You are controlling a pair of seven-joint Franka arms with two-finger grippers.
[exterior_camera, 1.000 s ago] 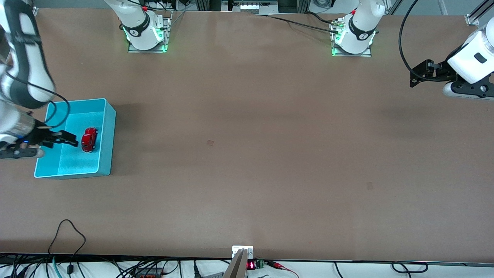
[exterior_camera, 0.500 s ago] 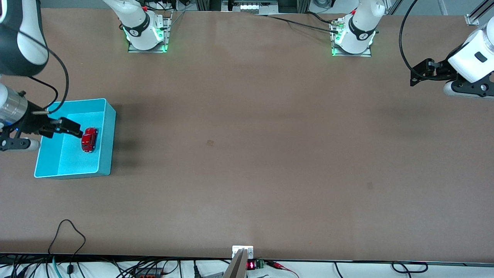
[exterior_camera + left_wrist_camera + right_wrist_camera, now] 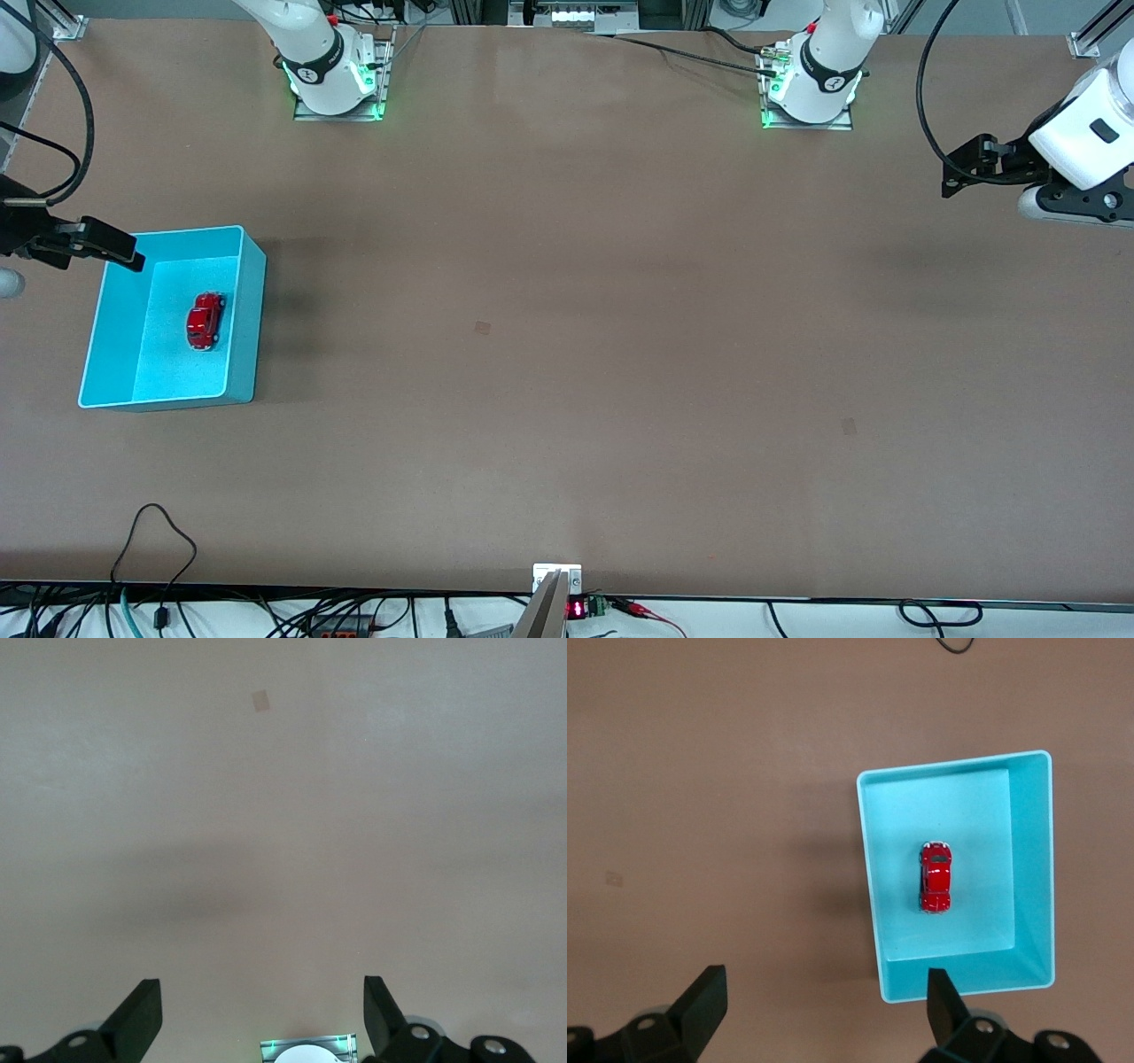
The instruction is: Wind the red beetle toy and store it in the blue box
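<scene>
The red beetle toy (image 3: pixel 205 321) (image 3: pixel 936 877) lies on the floor of the blue box (image 3: pixel 251 337) (image 3: pixel 1034 859), at the right arm's end of the table. Nothing touches it. My right gripper (image 3: pixel 133 259) (image 3: pixel 824 988) hangs open and empty in the air over the box's corner that lies toward the robots' bases. In the right wrist view one of its fingers (image 3: pixel 941 997) overlaps the box's wall. My left gripper (image 3: pixel 952 175) (image 3: pixel 263 1001) waits open and empty over bare table at the left arm's end.
The two arm bases (image 3: pixel 337 81) (image 3: pixel 811 89) stand along the table's edge farthest from the front camera. A small darker patch (image 3: pixel 483 327) marks the table's middle. A black cable loop (image 3: pixel 155 532) lies on the table by the nearest edge.
My right gripper has risen out of the box and drawn away from the toy toward the bases' side. The toy stays where it lay. The left arm has barely moved.
</scene>
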